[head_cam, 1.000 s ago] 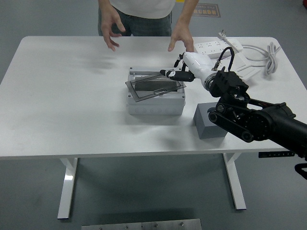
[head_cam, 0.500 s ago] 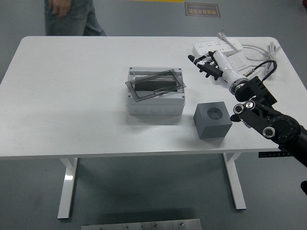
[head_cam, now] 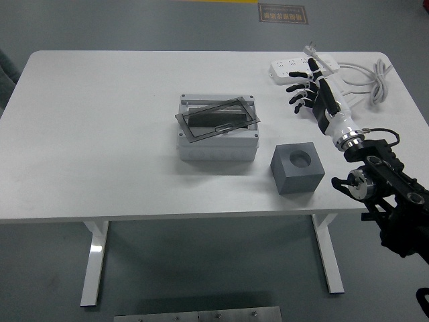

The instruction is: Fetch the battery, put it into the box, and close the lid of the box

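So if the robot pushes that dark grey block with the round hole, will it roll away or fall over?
Probably neither. The grey block has flat faces and sits squat on the white table, so it would likely slide, not roll or tip. It looks solid, so probably stiff and maybe heavyish. The right hand hovers apart, fingers spread.

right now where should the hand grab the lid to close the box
Take the lid by its right edge, coming in from the right, where the open right hand already is. The lid lies skewed across the box, its right corner jutting past the rim.
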Controlling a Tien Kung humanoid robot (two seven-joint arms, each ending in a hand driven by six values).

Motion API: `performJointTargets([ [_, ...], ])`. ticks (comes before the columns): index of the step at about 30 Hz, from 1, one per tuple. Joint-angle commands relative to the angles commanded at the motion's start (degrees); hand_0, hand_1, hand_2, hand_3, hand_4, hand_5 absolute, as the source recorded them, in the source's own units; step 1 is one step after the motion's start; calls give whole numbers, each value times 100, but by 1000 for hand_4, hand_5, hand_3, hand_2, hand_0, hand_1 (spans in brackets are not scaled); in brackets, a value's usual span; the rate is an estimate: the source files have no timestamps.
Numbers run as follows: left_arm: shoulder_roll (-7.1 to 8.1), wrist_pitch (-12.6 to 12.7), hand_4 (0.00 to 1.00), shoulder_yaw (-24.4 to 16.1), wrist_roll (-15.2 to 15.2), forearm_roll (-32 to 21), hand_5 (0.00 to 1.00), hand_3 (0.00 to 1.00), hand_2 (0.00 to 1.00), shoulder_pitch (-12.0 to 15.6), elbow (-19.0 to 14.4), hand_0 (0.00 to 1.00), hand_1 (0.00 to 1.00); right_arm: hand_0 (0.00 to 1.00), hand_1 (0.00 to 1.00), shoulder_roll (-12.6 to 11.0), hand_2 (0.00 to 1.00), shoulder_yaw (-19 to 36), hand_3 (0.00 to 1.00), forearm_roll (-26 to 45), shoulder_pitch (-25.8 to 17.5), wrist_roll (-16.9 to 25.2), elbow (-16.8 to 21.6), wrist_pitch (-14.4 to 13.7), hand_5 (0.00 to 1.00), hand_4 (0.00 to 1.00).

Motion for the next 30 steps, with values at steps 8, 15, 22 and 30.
performJointTargets([
  [8, -9, 46, 200, 45, -25, -105, 2, 539, 628, -24, 11, 516, 732, 532, 516, -114, 560, 461, 630, 493, -191, 101, 91, -73, 998, 982],
  [15, -19, 71, 197, 61, -45, -159, 2, 539, 628, -21, 24, 515, 732, 721, 677, -168, 656, 769, 686, -185, -410, 355, 285, -522, 998, 998],
  [22, -5, 68, 201, 69, -30, -186, 2, 540, 628, 41, 19, 518, 732, 795, 746, -217, 726, 986, 734, -781, -606, 548, 494, -900, 998, 998],
  [30, 46, 64, 200, 61, 10, -192, 2, 539, 627, 123, 2, 519, 731, 852, 779, -253, 761, 1132, 764, -956, -733, 574, 609, -966, 998, 998],
])
